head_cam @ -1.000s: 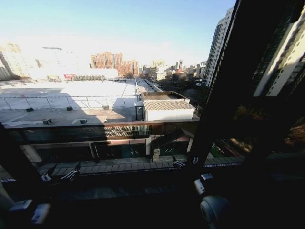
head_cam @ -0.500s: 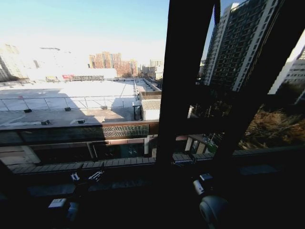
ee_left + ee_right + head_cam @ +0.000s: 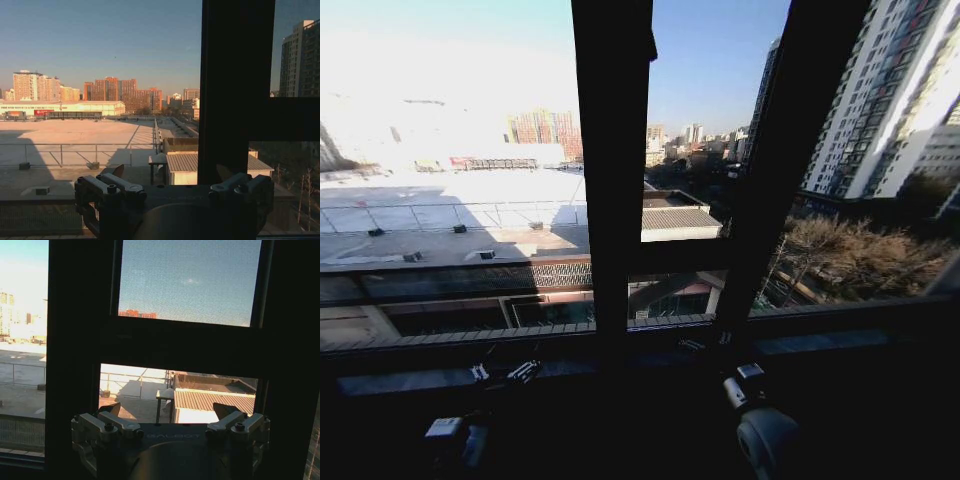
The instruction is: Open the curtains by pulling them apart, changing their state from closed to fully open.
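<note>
Curtains first, and where they hang I cannot tell. The glass looks bare from edge to edge, so my read is that the panels are drawn off past the sides of the window, clear of both arms. The black frame bar (image 3: 612, 200) runs straight up the middle, a second bar (image 3: 790, 150) leans beside it, and sunlit rooftops (image 3: 470, 190) spread out behind.

Down low by the sill, the left gripper (image 3: 502, 371) sits left of the centre bar and the right gripper (image 3: 708, 342) just right of it. Both point at the glass. In the wrist views the left gripper (image 3: 171, 172) and the right gripper (image 3: 167, 409) are spread wide with nothing between the fingers.

Any fabric would hang vertically and lie outward from the jaws. Which arm is nearer, I cannot say.
</note>
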Motion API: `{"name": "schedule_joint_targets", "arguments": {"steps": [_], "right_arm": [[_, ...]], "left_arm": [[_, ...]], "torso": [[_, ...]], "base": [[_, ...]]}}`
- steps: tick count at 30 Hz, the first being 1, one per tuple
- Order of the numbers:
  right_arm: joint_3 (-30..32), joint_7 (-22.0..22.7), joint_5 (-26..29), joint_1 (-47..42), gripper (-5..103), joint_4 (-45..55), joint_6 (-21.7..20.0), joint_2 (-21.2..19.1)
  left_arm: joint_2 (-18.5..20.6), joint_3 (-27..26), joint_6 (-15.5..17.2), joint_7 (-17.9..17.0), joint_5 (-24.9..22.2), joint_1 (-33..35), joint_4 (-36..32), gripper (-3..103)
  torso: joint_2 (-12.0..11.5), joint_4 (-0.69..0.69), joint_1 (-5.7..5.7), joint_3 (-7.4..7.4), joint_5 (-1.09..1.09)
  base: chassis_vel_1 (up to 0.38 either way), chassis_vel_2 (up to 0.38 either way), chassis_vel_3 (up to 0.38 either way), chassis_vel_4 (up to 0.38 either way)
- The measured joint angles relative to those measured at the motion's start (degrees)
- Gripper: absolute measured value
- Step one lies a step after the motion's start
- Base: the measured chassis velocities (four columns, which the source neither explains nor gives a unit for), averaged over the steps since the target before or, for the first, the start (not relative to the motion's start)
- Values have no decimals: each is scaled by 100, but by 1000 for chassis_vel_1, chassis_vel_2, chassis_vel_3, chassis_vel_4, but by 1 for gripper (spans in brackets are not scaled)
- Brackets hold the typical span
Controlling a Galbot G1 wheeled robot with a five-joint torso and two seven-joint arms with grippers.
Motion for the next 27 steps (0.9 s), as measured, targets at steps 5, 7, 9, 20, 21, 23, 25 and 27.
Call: {"name": "schedule_joint_targets", "arguments": {"steps": [5, 7, 9, 20, 21, 23, 25, 27], "right_arm": [[25, 2, -3, 2, 100, -32, 1, -26], [36, 3, -3, 4, 100, -47, 2, -39], [50, 4, -5, 9, 100, -73, 3, -57], [145, 14, -6, 36, 100, -132, 3, -84], [147, 14, -6, 30, 100, -132, 4, -84], [147, 15, -7, 22, 100, -129, 5, -84], [150, 16, -9, 8, 100, -104, 7, -83], [153, 18, -9, -1, 100, -95, 7, -82]], "left_arm": [[9, 4, -6, 0, -3, -10, 22, 100], [10, 4, -8, 0, -6, -10, 26, 100], [20, -9, -10, 0, -20, -9, 28, 100], [55, -71, -79, 12, -60, -7, 33, 100], [40, -56, -92, 13, -49, -4, 36, 100], [27, -33, -103, 13, -37, 2, 38, 100], [20, 9, -113, 17, -12, 10, 39, 100], [26, 16, -114, 19, -10, 11, 38, 100]], "torso": [[1, 2, -1, -1, -5], [1, 2, -1, -1, -6], [1, 2, -1, -1, -6], [1, 1, -1, -1, -2], [1, 1, -1, 0, -2], [1, 2, -1, 0, -4], [1, 1, -1, 0, -5], [1, 0, -1, 0, -4]], "base": [[18, -375, 9, 370], [43, -321, -37, 324], [51, -351, -80, 315], [34, -370, -29, 361], [3, -378, -14, 381], [3, -391, 0, 381], [9, -389, -20, 386], [14, -387, -33, 365]]}}
